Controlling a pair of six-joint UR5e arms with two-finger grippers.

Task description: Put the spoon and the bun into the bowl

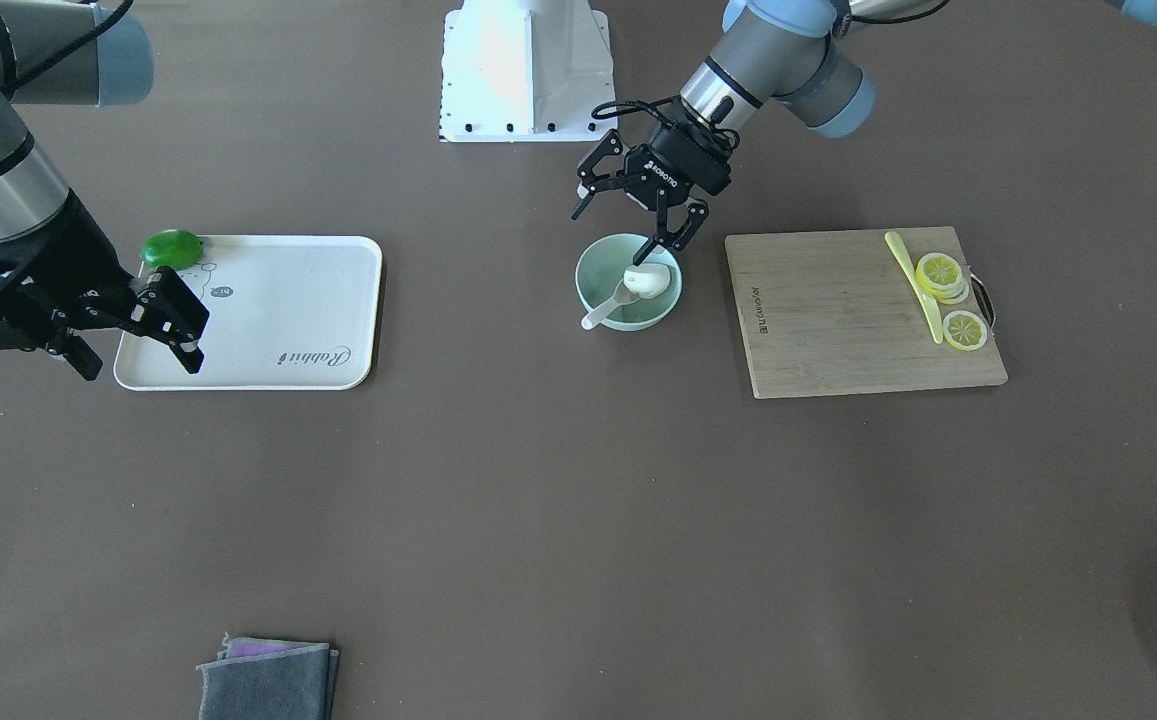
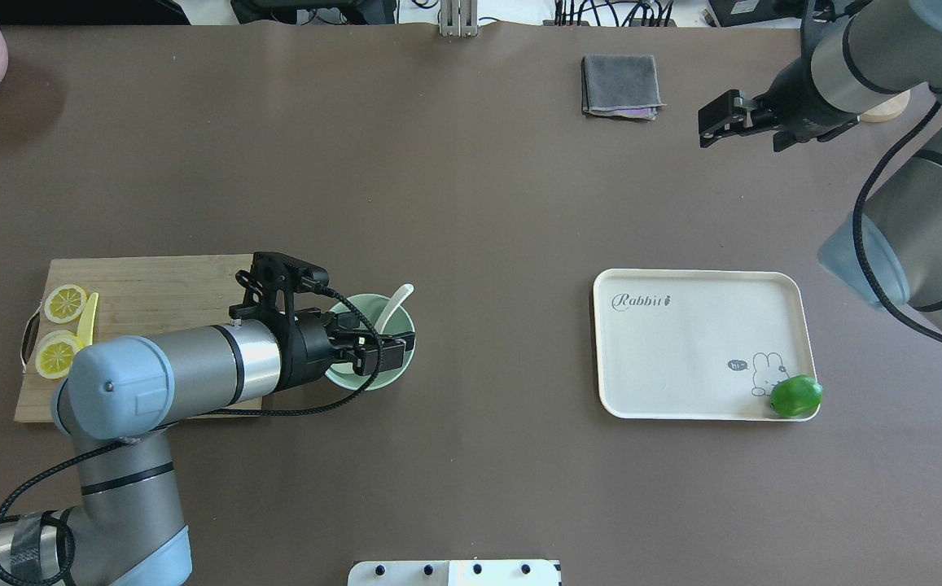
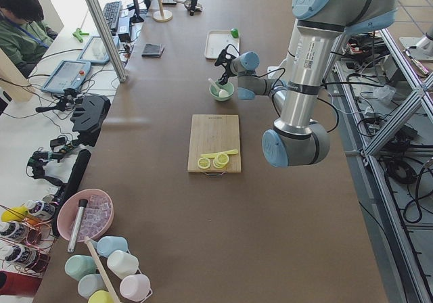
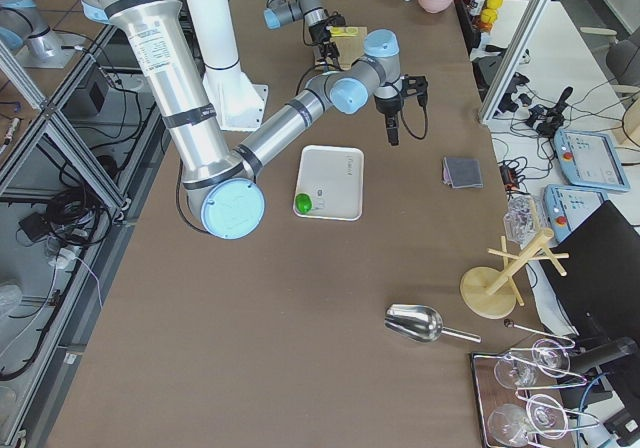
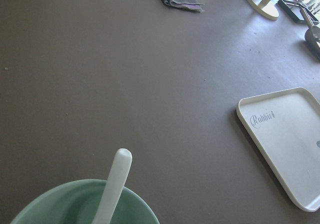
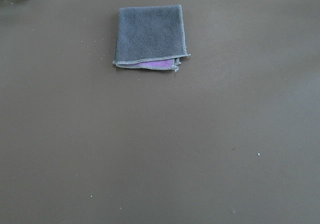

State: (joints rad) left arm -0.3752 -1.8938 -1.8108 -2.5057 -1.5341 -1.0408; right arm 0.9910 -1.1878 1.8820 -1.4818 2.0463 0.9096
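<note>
The spoon (image 1: 602, 310) was white and glossy, with a deep oval scoop and a short thick handle. It lay in the bowl (image 1: 593, 275), scoop down inside and handle leaning on the rim and sticking out over it. Its long axis ran slantwise: the handle pointed away from the robot, toward the operators' side, and a little toward the robot's right. In the left wrist view the handle rose from the mint-green bowl with its rounded tip up.

The bun (image 1: 648, 283) was a small white dome. It sat inside the bowl, just beside the scoop, on the side nearer the board (image 1: 838, 330). The overhead view hid it behind the gripper.

The left gripper (image 1: 628, 225) hung over the bowl with its fingers spread wide and nothing between them. One fingertip was just above the bun; whether it touched could not be told.

The right gripper (image 1: 141, 358) was well apart from the bowl, above the far edge of the tray (image 1: 268, 310), its fingers also spread and empty. A lime (image 1: 172, 248) sat at a tray corner.

On the board lay lemon slices (image 1: 941, 272) and a knife (image 1: 916, 285). A folded grey cloth (image 1: 268, 680) lay at the operators' side
</note>
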